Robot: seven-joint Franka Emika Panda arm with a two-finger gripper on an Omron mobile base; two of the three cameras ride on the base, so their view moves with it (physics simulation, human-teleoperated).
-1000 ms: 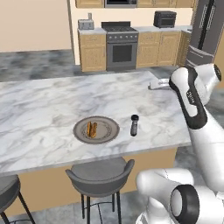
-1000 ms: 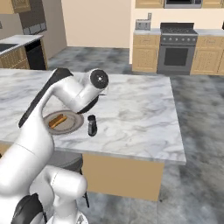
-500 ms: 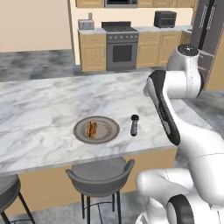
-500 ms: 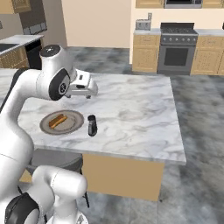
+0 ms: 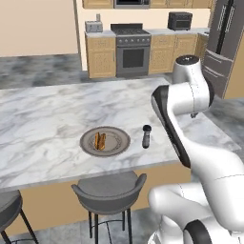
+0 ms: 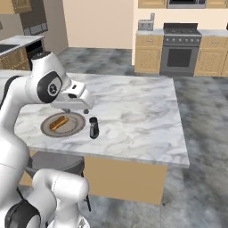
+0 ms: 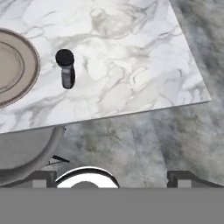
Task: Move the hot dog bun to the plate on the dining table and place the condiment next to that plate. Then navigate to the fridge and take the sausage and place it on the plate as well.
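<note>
Bun (image 5: 100, 140) on plate (image 5: 116, 145) (base views), fridge (image 5: 224, 43) left

The hot dog bun (image 5: 99, 140) lies on the plate (image 5: 105, 141). The plate sits on the dining table (image 5: 47, 114), near its front edge. The condiment (image 5: 146, 136) stands upright just right of the plate. A stool (image 5: 108, 188) stands in front of the table, below the plate. The fridge (image 5: 228, 43) stands far behind, to the right.

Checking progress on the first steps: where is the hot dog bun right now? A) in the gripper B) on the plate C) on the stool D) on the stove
B: the hot dog bun lies on the plate on the dining table, with the condiment standing beside it.
</note>
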